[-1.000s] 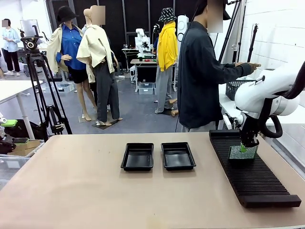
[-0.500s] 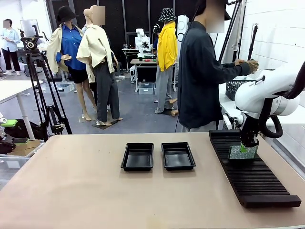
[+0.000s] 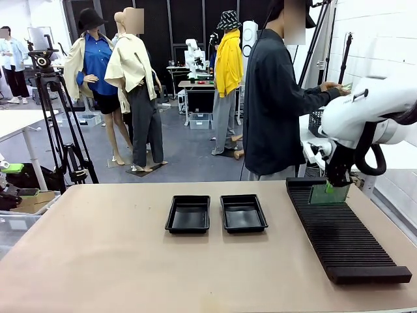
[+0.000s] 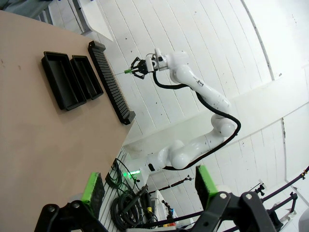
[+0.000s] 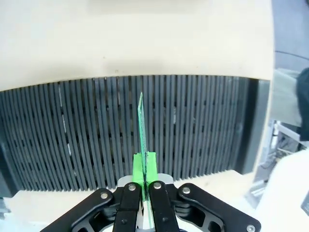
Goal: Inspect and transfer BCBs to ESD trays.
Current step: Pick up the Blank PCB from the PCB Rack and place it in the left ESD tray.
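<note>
Right gripper (image 5: 144,166) pinches BCB (image 5: 141,126) by its edge (thin, light, stiff, probably fragile). Left gripper (image 4: 149,186) gapes wide, empty.

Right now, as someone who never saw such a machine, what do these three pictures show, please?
Two white robot arms work at a table. The front picture looks across it at a person; the other two come from cameras on each arm's wrist. On the table lie two empty black trays and a long ribbed black rack. The right gripper is shut on a thin green circuit board, held on edge above the rack. The left gripper is open and holds nothing.
</note>
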Robot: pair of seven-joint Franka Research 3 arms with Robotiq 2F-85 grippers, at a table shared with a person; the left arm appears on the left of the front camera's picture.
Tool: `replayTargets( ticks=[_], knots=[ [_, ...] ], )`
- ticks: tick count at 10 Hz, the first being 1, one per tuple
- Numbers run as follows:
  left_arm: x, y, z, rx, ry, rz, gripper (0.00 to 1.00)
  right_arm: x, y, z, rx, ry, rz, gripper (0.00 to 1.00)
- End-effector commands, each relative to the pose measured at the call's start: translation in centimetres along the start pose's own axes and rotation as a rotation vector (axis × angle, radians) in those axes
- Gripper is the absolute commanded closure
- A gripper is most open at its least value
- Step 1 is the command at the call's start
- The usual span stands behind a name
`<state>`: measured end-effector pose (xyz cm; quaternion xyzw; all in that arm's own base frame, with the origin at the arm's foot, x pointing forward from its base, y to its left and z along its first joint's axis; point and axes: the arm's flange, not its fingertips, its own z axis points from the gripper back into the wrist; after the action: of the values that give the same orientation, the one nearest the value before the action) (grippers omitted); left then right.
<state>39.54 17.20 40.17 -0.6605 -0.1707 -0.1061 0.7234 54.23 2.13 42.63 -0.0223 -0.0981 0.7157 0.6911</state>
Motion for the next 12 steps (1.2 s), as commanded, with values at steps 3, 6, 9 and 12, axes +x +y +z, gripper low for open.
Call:
replayTargets(
  ticks=[3,6,9,12],
  knots=[
    [-0.1,-0.1,0.1,0.008,-0.001,-0.002,0.0,3.1,3.1,6.2,-0.049,0.099,-0.002,1.0],
    [-0.1,-0.1,0.1,0.008,-0.001,-0.002,0.0,5.2,5.2,8.3,0.005,0.125,-0.076,1.0],
    [-0.1,-0.1,0.1,0.008,-0.001,-0.002,0.0,7.1,6.8,8.3,-0.102,0.05,-0.364,1.0],
    [-0.1,-0.1,0.1,0.008,-0.001,-0.002,0.0,9.2,8.6,8.5,-0.153,0.079,-0.687,1.0]
  ],
)
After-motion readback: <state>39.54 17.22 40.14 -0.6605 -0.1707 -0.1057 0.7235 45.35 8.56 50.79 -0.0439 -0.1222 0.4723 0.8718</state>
